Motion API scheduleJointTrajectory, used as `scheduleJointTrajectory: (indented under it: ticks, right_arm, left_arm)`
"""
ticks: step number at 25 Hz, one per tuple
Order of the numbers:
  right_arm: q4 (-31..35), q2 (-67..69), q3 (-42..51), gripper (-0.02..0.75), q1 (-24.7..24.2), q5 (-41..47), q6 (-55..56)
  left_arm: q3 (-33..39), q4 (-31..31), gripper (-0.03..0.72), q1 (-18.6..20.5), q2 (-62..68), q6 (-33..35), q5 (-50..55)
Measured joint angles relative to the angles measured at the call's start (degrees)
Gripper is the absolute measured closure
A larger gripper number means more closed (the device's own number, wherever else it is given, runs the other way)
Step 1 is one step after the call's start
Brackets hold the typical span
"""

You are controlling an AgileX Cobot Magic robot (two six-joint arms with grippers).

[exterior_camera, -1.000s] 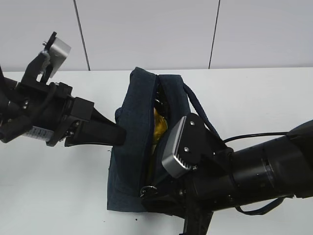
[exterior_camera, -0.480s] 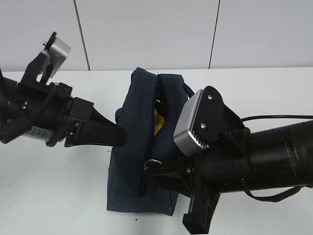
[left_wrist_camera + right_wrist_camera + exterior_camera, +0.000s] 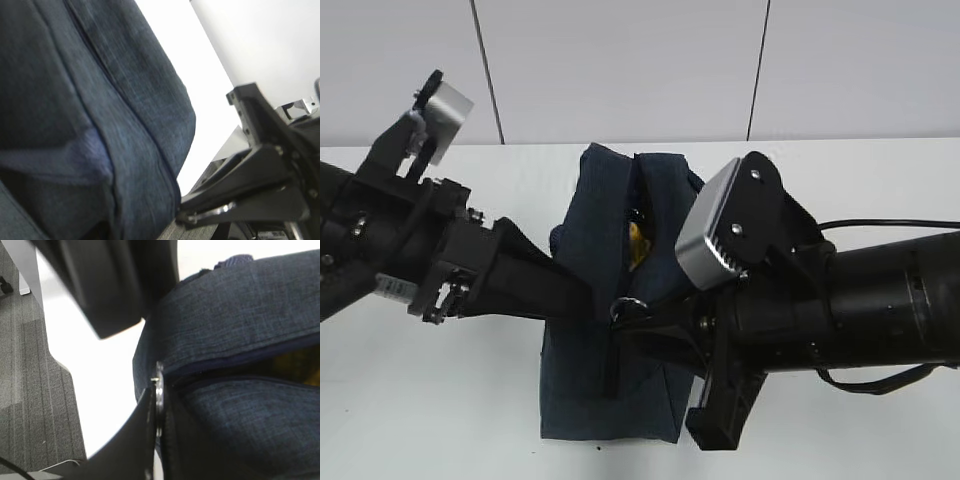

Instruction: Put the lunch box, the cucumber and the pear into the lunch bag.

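Observation:
The dark navy lunch bag (image 3: 585, 215) lies in the middle of the white table, its zipper running away from me. My right gripper (image 3: 632, 318) is shut on the metal ring pull (image 3: 627, 308), seen edge-on between the black fingers in the right wrist view (image 3: 159, 399). Above the pull, the slit still open shows a yellow patch, the pear (image 3: 637, 243), also in the right wrist view (image 3: 300, 365). My left gripper (image 3: 588, 300) is partly open against the bag's left side; its wrist view is filled with bag fabric (image 3: 90, 110). The lunch box and the cucumber are hidden.
The bag's looped handle (image 3: 694, 183) lies at its far right. The white table (image 3: 440, 410) extends on both sides, with a pale wall behind. The right wrist view shows the table's edge and grey carpet floor (image 3: 30, 370) beyond it.
My right gripper has drawn the ring pull along the zipper away from the bag's near end, narrowing the opening. My left gripper has partly opened at the bag's side.

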Motion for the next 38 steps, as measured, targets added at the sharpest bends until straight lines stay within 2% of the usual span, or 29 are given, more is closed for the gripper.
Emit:
scheduleJointTrajectory:
  ticks: [1,3,7,11,17,21,28,31,33,38]
  right_arm:
    - [0.0,0.0,-0.3,0.732,0.0,-0.1,0.0]
    - [0.0,-0.1,-1.0,0.732,0.0,-0.1,0.0]
    - [0.1,-1.0,-2.0,0.732,0.0,-0.3,0.0]
    - [0.1,-2.4,-3.0,0.732,0.0,-0.4,0.1]
    - [0.1,-2.6,-3.8,0.732,0.0,-1.3,0.1]
    - [0.1,-2.6,-4.9,0.732,0.0,-2.6,0.1]
    - [0.1,-2.6,-5.5,0.732,0.0,-2.8,0.3]
    - [0.1,-2.6,-5.5,0.732,0.0,-2.8,0.4]
    - [0.1,-2.6,-5.5,0.732,0.0,-2.8,0.4]
    - [0.2,-2.5,-5.5,0.732,0.0,-2.8,0.4]
  left_arm:
    - [0.0,0.4,0.275,0.0,0.0,0.0,0.1]
    - [0.0,1.4,0.239,0.0,0.0,0.0,0.4]
    - [0.0,2.1,0.26,0.0,0.0,0.1,0.3]
    - [0.0,2.9,0.334,0.0,0.0,0.2,-1.2]
    - [0.0,3.2,0.502,0.0,0.0,0.4,-4.6]
    - [0.0,3.2,0.58,0.0,0.8,0.5,-5.1]
    - [0.0,3.1,0.61,0.0,1.7,0.6,-5.1]
    - [0.0,3.1,0.599,0.0,1.7,1.1,-4.7]
    - [0.0,3.1,0.566,0.0,1.7,1.9,-3.9]
    - [0.0,3.1,0.344,0.0,1.7,2.9,-2.2]
